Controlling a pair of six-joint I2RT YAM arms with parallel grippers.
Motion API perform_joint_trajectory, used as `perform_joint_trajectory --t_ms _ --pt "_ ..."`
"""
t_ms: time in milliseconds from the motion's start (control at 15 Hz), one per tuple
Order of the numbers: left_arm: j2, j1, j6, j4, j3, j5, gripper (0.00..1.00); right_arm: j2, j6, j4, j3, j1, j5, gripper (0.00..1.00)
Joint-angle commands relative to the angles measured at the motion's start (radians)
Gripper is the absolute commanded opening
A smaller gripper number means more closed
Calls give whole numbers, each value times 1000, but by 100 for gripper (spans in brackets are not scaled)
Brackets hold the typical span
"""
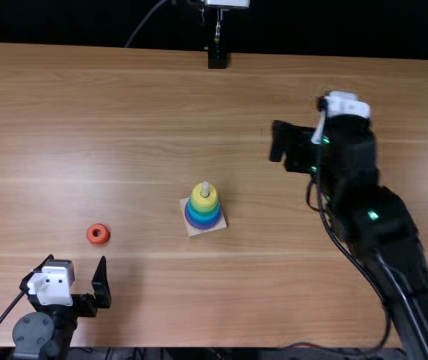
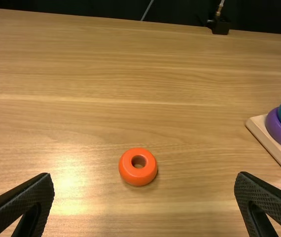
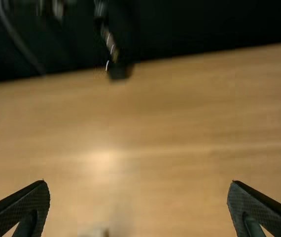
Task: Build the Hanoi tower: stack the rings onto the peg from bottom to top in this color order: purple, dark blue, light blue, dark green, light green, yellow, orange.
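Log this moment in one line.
left gripper: open, empty | right gripper: open, empty | orange ring: on table, off peg | yellow ring: topmost on peg | remaining: orange ring

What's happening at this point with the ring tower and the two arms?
The tower is nearly built: a yellow ring tops the stack on the peg, and the orange ring lies apart on the table, not yet placed. Neither arm holds anything. The left gripper is open near the orange ring, while the right gripper is open above the table, beyond the tower's other side.
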Motion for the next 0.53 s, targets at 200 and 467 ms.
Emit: perform_joint_trajectory --t_ms 200,467 --pt "-12 12 8 -76 -119 7 100 -365 -234 258 -387 -132 1 100" --pt "-12 12 8 -76 -119 7 100 -692 -269 351 -681 -241 -7 100"
